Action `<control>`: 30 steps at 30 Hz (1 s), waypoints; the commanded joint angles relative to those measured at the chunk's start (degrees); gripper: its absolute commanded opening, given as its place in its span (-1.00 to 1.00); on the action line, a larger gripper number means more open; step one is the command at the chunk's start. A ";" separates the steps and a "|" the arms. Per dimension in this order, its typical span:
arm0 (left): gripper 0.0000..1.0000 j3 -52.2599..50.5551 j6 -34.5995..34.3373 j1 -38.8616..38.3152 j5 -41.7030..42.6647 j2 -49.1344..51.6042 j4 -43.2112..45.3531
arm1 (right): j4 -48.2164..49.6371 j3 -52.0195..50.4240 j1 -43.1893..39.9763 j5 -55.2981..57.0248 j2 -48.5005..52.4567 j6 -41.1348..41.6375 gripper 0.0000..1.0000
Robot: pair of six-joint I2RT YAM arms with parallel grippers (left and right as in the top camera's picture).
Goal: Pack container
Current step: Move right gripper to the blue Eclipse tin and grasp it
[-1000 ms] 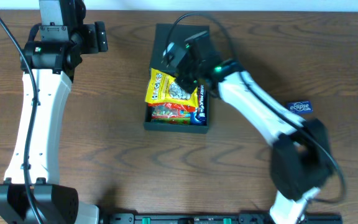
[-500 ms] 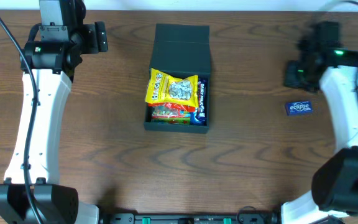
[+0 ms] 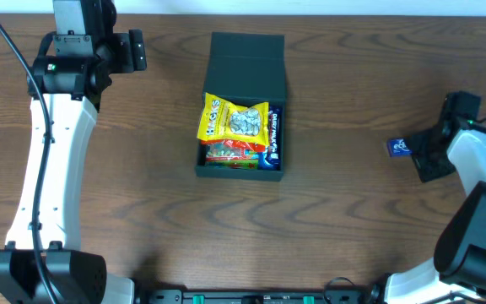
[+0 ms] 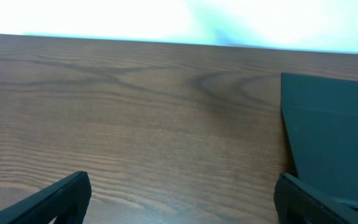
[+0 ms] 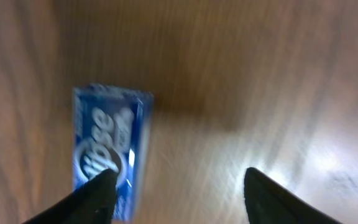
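Pickup step: right gripper (image 5: 179, 186) hangs over the small blue Eclipse gum pack (image 5: 107, 149) on the right side of the brown wooden table (image 3: 142, 211), fingers spread, one tip overlapping the pack's edge (view blurred, contact unclear). Mid-table sits the dark teal-green square cardboard container (image 3: 247, 66), flap lid open, yellow snack packet (image 3: 230, 118) and others inside. Left gripper (image 4: 179, 193) is at far left, spread, empty. Next, by my judgement: shift sideways to straddle the pack, then close.
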 commanded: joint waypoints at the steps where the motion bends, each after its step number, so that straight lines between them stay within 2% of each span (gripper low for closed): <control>1: 0.90 0.68 0.37 0.22 0.11 -0.98 -0.15 | 3.65 -1.49 0.28 1.31 -0.15 2.21 0.43; 3: 0.90 0.68 0.37 0.22 0.11 -0.98 -0.46 | 5.42 -1.60 0.28 1.38 -0.04 2.19 0.49; 9: 0.90 0.68 0.37 0.22 0.11 -0.98 -0.44 | 10.16 -1.60 0.28 -0.11 0.20 2.73 0.45; 13: 0.91 0.68 0.37 0.22 0.11 -0.98 -0.35 | 12.79 -1.51 0.85 -2.49 1.11 3.56 0.50; 25: 0.90 0.68 0.37 0.22 0.11 -0.98 -0.13 | 12.33 0.09 1.38 -5.68 6.12 5.84 0.44; 30: 0.90 0.68 0.37 0.22 0.11 -0.98 -0.13 | 6.10 2.91 1.33 -5.46 8.76 5.84 0.31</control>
